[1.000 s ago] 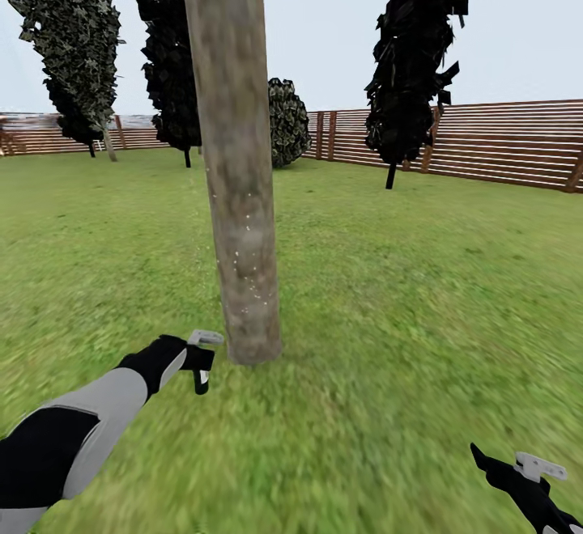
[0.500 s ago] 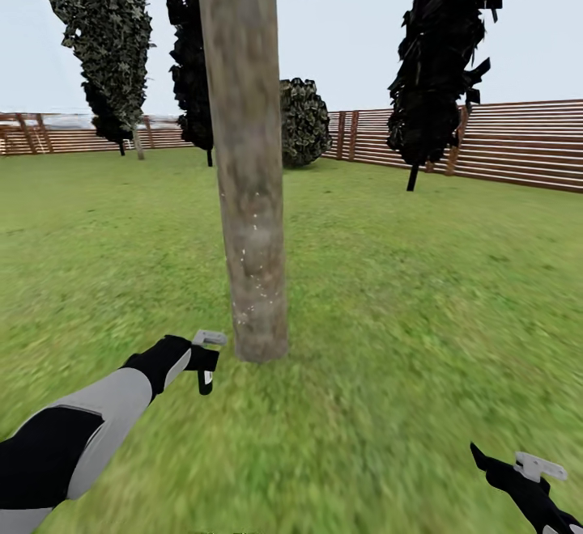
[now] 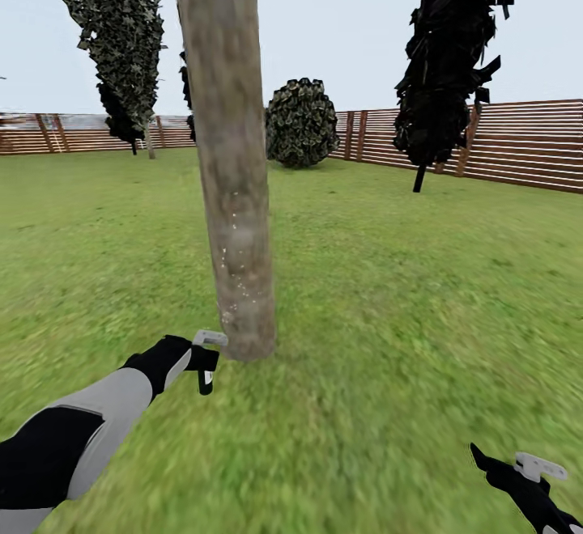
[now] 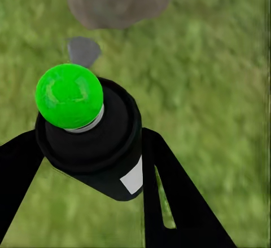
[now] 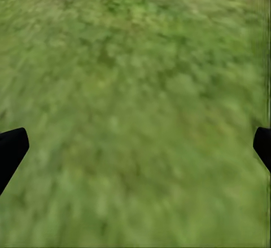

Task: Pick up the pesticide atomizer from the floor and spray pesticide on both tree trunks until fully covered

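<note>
Gripper on our left arm [image 3: 204,360] is clamped around the pesticide atomizer [image 4: 90,132], a dark can whose tip reads green in the left wrist view, 1 finger on each side of its body. It hangs low, just beside the base of the tree trunk [image 3: 231,162], near and to its left. White specks dot the lower bark; we judge that as spray already landed, so the step in hand is coating this first trunk. Upper bark looks bare. Next, we would raise and sweep the nozzle up the column, then work around its far side. Our right gripper [image 3: 526,473] idles near the lower right over the grass floor [image 5: 135,107], fingers spread wide and carrying nothing.
</note>
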You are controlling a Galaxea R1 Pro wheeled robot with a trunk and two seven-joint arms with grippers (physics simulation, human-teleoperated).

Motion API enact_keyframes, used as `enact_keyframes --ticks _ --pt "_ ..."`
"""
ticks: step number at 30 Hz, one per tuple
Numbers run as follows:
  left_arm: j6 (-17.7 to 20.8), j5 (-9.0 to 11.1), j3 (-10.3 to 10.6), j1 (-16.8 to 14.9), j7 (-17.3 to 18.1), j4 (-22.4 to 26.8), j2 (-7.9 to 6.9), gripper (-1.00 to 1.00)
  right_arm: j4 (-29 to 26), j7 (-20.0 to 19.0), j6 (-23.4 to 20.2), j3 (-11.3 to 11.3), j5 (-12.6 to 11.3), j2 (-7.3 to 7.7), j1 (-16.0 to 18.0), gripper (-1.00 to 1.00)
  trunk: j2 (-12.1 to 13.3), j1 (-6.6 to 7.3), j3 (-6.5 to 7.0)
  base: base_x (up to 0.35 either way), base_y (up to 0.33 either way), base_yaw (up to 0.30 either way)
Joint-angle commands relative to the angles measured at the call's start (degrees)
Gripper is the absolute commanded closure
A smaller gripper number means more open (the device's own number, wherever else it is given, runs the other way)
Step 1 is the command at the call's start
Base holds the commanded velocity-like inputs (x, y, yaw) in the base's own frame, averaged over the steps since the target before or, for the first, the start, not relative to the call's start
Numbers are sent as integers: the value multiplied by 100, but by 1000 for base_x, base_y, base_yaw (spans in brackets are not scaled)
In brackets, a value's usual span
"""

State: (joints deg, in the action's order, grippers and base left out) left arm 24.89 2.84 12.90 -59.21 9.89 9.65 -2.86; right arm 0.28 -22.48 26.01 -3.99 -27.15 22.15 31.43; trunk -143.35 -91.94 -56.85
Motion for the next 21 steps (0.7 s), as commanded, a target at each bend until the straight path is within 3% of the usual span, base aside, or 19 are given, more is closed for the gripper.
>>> enact_keyframes --ticks 1,8,21 --pt "29 26 46 -3 13 11 -4 100 7 -48 1 -40 -18 0 3 -100 -3 1 -6 0 -323 0" --pt "30 31 46 -3 13 11 -1 100 7 -55 1 -41 -26 0 3 -100 -3 1 -6 0 -325 17" --pt "34 33 46 -3 13 2 66 100 7 -55 1 -40 -27 -4 3 -100 -3 1 -6 57 -321 265"
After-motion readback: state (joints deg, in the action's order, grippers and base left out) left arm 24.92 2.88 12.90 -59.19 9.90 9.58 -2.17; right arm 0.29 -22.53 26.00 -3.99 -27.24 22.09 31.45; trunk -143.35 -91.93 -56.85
